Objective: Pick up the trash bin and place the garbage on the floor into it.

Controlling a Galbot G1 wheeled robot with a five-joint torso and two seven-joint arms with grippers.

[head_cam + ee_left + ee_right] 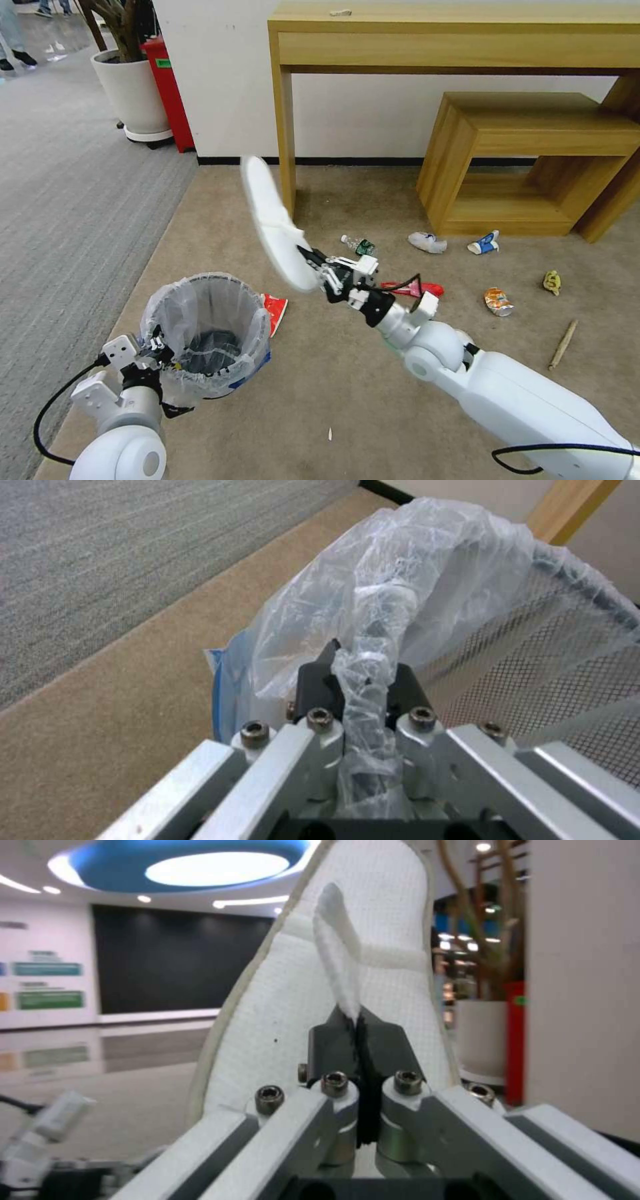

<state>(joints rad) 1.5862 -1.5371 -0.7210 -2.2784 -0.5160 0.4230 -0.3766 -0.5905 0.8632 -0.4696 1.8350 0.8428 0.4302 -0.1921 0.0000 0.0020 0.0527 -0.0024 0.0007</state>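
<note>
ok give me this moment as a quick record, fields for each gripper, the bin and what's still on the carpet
left gripper: shut on the trash bin's rim and bag
right gripper: shut on the white slipper's strap, held up in the air
trash bin: upright at the robot's left, lined with a translucent bag
white slipper: raised above the floor, right of the bin, not yet over it
floor: tan carpet
garbage still on floor: small bottle, red wrapper beside the bin, crushed orange can, blue-white carton, wooden stick

I note crinkled translucent plastic liner [427, 580] over black wire-mesh trash bin [220, 347]; white textured-cloth slipper [273, 220]; matt short-pile floor [347, 387].
</note>
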